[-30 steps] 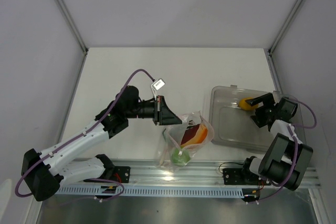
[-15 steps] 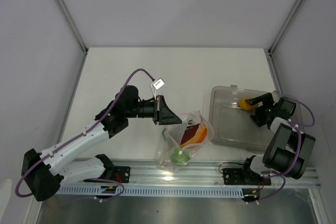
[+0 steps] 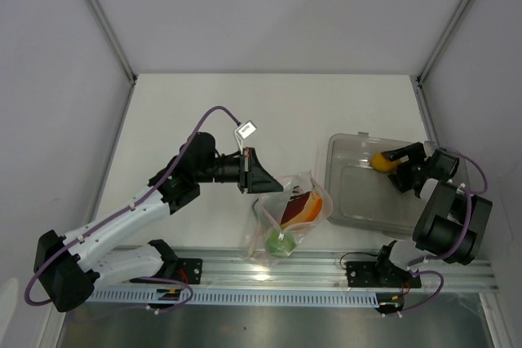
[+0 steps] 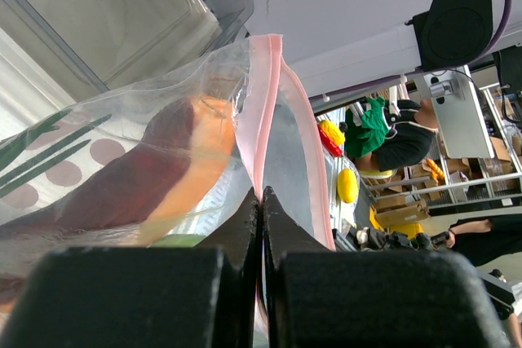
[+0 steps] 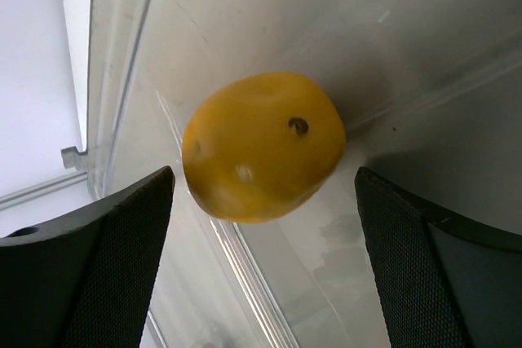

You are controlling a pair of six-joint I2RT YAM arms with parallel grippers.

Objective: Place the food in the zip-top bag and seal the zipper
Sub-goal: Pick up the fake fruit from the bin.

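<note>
The zip-top bag [image 3: 287, 216] lies crinkled near the table's front edge. Inside it are a reddish-brown slice with an orange edge [image 3: 300, 208] and a green round fruit [image 3: 277, 242]. My left gripper [image 3: 259, 182] is shut on the pink zipper [image 4: 266, 103] at the bag's mouth, and the slice [image 4: 147, 177] shows through the plastic just left of the jaws. The yellow-orange round fruit [image 5: 263, 146] rests near the middle of the clear tray's far side. My right gripper [image 5: 263, 173] is open, one finger [image 5: 106, 258] on each side of the fruit, not touching it.
The rigid tray [image 4: 122, 14] stands just right of the bag, its rim close to the bag's mouth. White enclosure walls rise at the left, back and right. An aluminium rail [image 3: 269, 270] with the arm bases runs along the near edge.
The right arm's elbow has swung a little to the right while its gripper stays at the yellow fruit. The left arm and the bag have not moved.
</note>
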